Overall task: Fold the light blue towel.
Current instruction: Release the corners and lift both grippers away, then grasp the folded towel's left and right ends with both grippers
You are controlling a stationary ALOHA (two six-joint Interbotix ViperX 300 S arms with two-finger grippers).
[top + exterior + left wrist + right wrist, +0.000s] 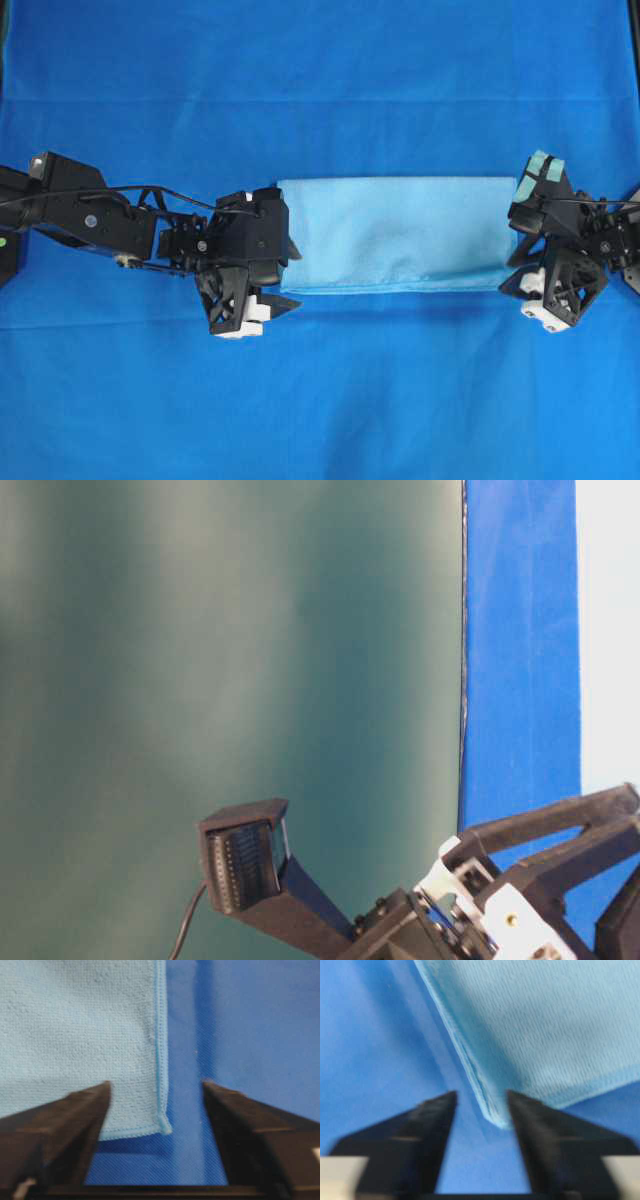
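The light blue towel (397, 235) lies on the royal-blue cloth as a wide rectangle, doubled over with stacked edges. My left gripper (292, 277) is at its near left corner, open. In the left wrist view the hemmed towel corner (161, 1125) lies flat between the spread jaws of the left gripper (156, 1085), touching neither. My right gripper (508, 275) is at the near right corner, open. In the right wrist view the layered towel corner (497, 1119) sits between the jaws of the right gripper (481, 1094), close to the right finger.
The deep royal-blue cloth (320, 400) covers the whole table. The table-level view shows only a ridged camera housing (240, 865), arm parts and a strip of the blue cloth before a green backdrop (200, 630).
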